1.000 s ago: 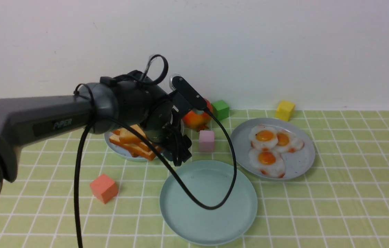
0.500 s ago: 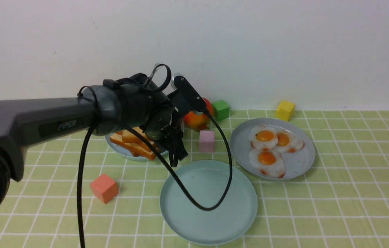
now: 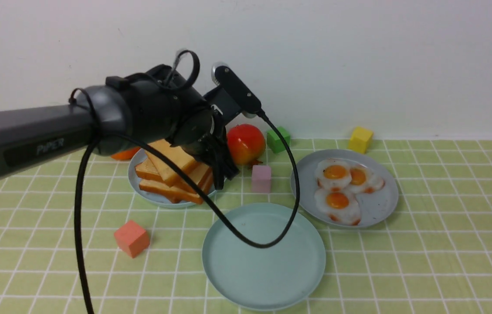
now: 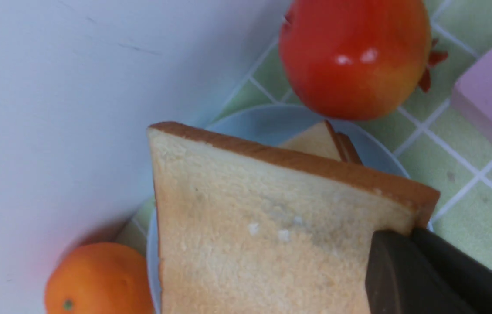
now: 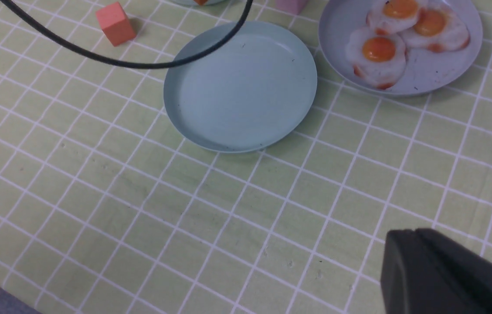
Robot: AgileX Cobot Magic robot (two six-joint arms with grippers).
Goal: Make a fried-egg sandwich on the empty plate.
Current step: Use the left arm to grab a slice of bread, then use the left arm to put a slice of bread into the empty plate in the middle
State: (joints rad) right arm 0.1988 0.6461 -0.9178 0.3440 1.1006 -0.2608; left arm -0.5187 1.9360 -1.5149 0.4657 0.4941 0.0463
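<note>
Bread step — a toast slice is clamped, tilted, in the left claw over the stack; next it must be carried to the empty plate, lower centre.

Dark grey arm (marked PiPER) trails black cable.

Pomegranate, orange, pink cube, green cube, yellow cube, coral cube

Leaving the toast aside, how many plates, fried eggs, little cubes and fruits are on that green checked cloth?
Plates: 3
Fried eggs: 3
Cubes: 4
Fruits: 2
Total: 12
</note>
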